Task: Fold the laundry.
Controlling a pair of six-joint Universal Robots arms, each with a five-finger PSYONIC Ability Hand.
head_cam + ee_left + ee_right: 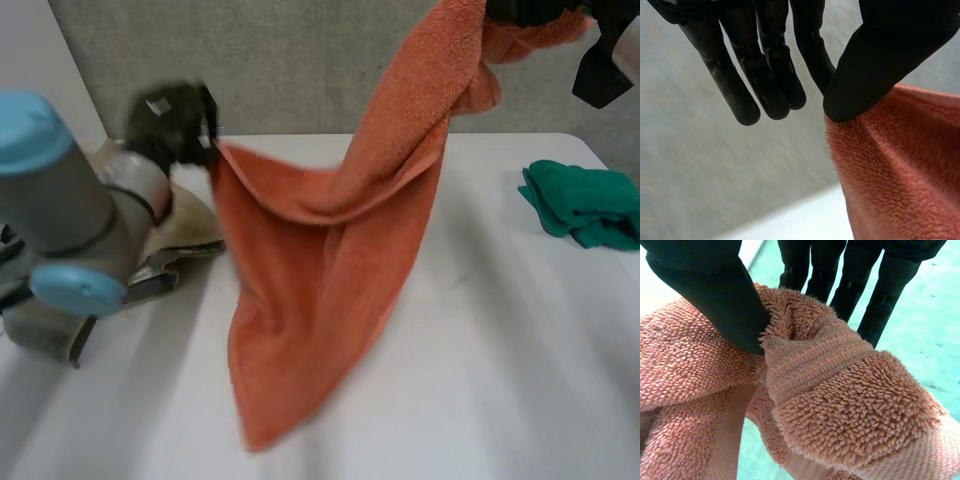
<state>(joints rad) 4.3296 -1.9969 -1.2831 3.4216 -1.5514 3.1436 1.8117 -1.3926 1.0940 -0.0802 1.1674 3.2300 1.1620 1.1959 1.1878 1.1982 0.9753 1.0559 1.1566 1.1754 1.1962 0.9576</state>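
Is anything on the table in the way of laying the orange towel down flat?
Nothing visible. The table under the towel is bare; the green cloth lies apart near the right edge, and a beige cloth lies at the left side.

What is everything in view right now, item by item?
orange towel: one, orange, hung above the table between both hands
green cloth: one, green, bunched on the table's right side
beige cloth: one, beige, on the table beside the left arm
table: one, white, under everything
left arm: one, grey with light-blue caps
left hand: one, black, pinching a towel corner
right hand: one, black, gripping bunched towel
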